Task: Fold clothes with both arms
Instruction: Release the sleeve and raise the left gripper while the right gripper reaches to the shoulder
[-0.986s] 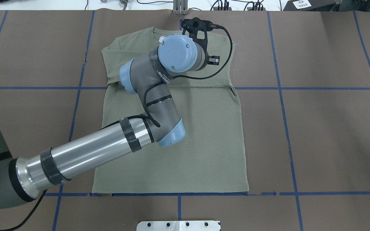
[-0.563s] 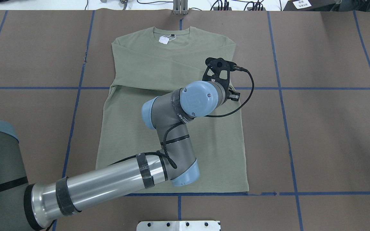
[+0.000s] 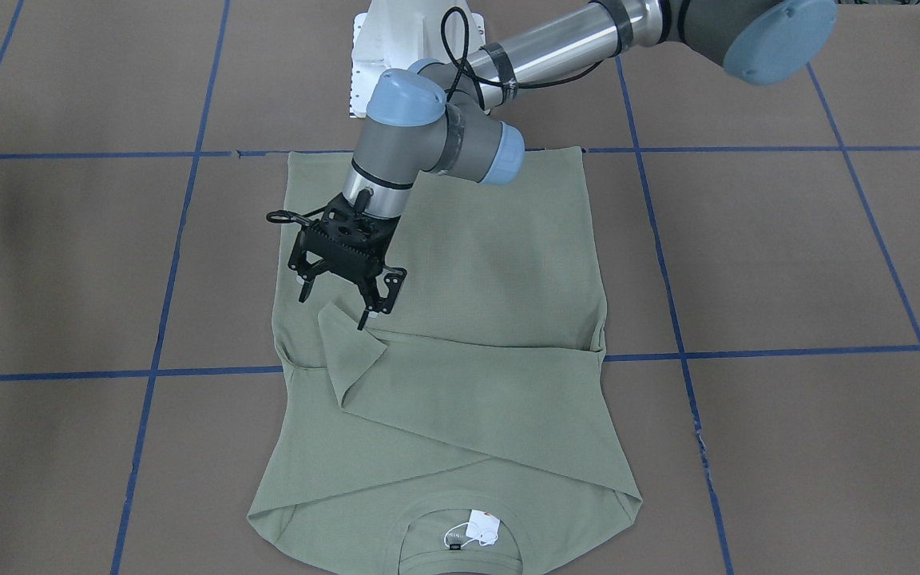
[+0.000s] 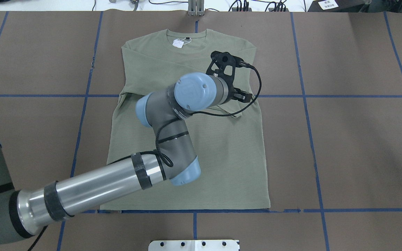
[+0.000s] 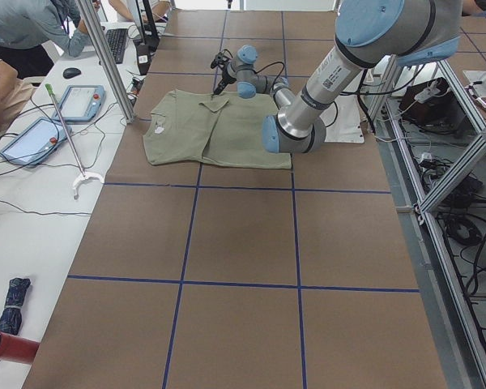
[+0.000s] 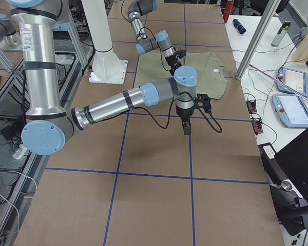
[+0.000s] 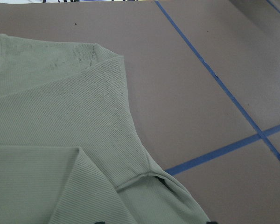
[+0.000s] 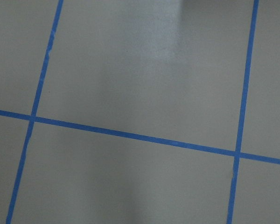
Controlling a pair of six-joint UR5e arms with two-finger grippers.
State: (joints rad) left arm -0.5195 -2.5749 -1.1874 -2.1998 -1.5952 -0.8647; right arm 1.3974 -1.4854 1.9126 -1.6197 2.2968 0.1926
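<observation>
Overhead, the left arm [image 4: 96, 184] reaches in from the left over the sage-green shirt [image 4: 222, 157], which lies flat mid-surface [image 4: 361, 146] with a sleeve [image 3: 468, 391] folded across its chest. The left end effector [image 3: 331, 311] hovers at the sleeve's cuff — fingers apart. Farther right, the right end effector [image 6: 186, 128] hangs over bare surface — whether it is apart or together, I cannot tell.

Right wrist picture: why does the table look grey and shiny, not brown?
Right wrist-mounted view: a pale glare patch, probably reflected light, sits on the table cover, washing its brown to grey; the blue tape lines look sharp. Overhead exterior view: the same cover looks evenly brown, without glare.
</observation>
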